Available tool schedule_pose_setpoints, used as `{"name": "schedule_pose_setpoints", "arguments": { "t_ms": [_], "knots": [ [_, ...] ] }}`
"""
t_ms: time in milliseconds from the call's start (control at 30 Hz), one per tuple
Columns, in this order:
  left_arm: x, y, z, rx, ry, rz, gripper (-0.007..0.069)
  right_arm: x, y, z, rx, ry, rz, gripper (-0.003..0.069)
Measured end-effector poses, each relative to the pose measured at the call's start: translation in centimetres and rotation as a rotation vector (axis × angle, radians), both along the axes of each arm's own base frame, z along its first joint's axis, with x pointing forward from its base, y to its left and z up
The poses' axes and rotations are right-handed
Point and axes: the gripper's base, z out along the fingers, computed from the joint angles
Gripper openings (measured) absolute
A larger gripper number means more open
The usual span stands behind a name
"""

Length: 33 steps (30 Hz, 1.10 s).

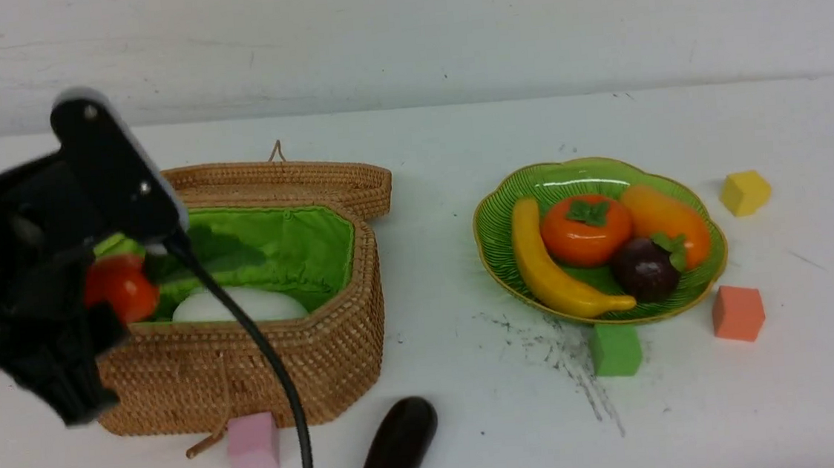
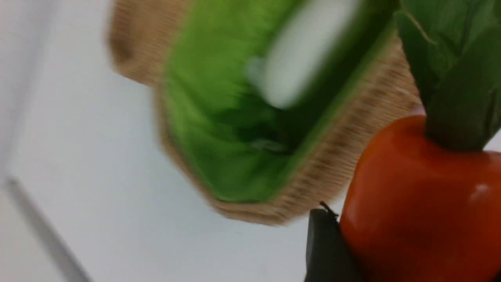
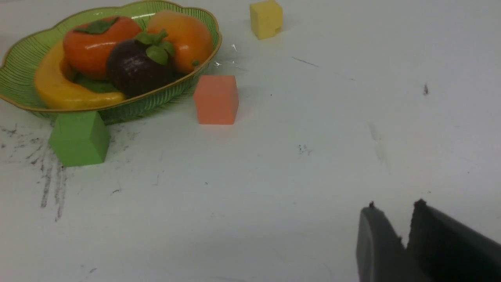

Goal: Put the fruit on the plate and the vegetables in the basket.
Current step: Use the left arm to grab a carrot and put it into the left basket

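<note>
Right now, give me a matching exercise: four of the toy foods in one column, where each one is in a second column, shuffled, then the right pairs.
Things:
1. carrot
2. radish
3. eggplant
4. banana

Places:
A. on the plate
B. held in the left hand
C. on the table, in front of the basket
D. lying inside the basket

Pairs: 1-B, 2-D, 3-C, 4-A
</note>
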Motion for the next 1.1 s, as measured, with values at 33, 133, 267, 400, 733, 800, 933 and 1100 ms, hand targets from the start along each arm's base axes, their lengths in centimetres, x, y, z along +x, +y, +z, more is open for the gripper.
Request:
{"name": "schedule_pose_setpoints", "arguments": {
  "t_ms": [33,133,267,400,733,800,933,1100],
  "knots": [
    [0.6,-0.2,0.3,0.013,-0.008,-0.002,0.0373,0.0,0.0,0.0,0.000,0.000,0.000,0.0153],
    [3.6,-1.0,0.4,0.068,-0.001,-0.025,0.0373,0.0,0.0,0.0,0.000,0.000,0.000,0.0153],
    [7.8,-1.9,-1.5,0.178,0.060,-0.099,0.0373,0.0,0.0,0.0,0.000,0.000,0.000,0.0155],
    [10.5,-2.8,-4.3,0.263,0.107,-0.198,0.0373,0.0,0.0,0.0,0.000,0.000,0.000,0.0160],
    [12.9,-4.6,-7.4,0.194,0.085,-0.256,0.0373,0.0,0.0,0.0,0.000,0.000,0.000,0.0162],
    [12.8,-4.8,-7.4,0.168,0.090,-0.251,0.0388,0.0,0.0,0.0,0.000,0.000,0.000,0.0165],
    [12.5,-4.7,-7.6,0.156,0.128,-0.237,0.0559,0.0,0.0,0.0,0.000,0.000,0.000,0.0169],
    [12.0,-4.4,-7.8,0.171,0.198,-0.215,0.0665,0.0,0.0,0.0,0.000,0.000,0.000,0.0176]
  ]
}}
